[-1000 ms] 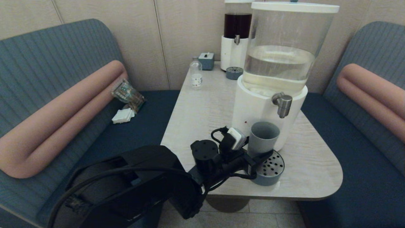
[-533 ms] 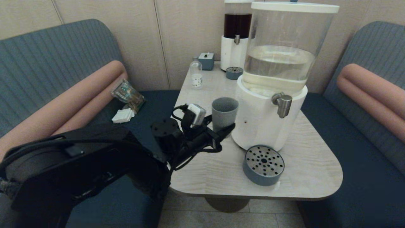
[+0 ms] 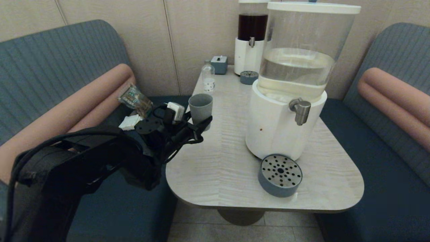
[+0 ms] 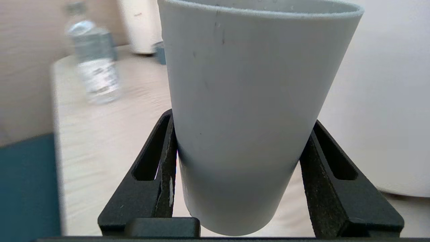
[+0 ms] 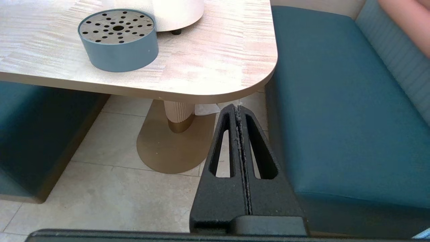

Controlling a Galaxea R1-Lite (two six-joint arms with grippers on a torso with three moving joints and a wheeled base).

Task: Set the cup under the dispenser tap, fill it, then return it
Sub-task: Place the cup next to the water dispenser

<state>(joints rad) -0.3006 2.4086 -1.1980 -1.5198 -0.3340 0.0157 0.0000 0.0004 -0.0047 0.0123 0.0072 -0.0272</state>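
Head view, nearest first: the robot's black left arm reaches in from the near left, and the left gripper (image 3: pixel 198 124) holds the cup (image 3: pixel 201 106) upright over the left edge of the worktop (image 3: pixel 228 158). In the left wrist view the two black fingers (image 4: pixel 161 168) are clamped on the lower part of the grey-blue tumbler, one on each side, low enough to leave the rim free and keep the cup level so that whatever it holds does not spill. Whether it holds water cannot be told from these views.

Near the front right of the worktop sits a round drip tray (image 3: pixel 280 174) with a perforated steel top, bare, directly below the dispenser tap (image 3: pixel 300 110). That steel spout juts from the white base of the big dispenser (image 3: pixel 285 124), whose clear tank is partly full. The cup is well apart from the tap, off to its left, so judging by position it is on the return leg.

Further back stand a small clear bottle (image 3: pixel 208 78), a small blue-grey box (image 3: pixel 219 64), and a second dispenser (image 3: pixel 250 37) with dark red liquid.

The right gripper (image 5: pixel 239 111) is parked below the worktop's near right corner, over the floor, its fingers pressed together and holding nothing.
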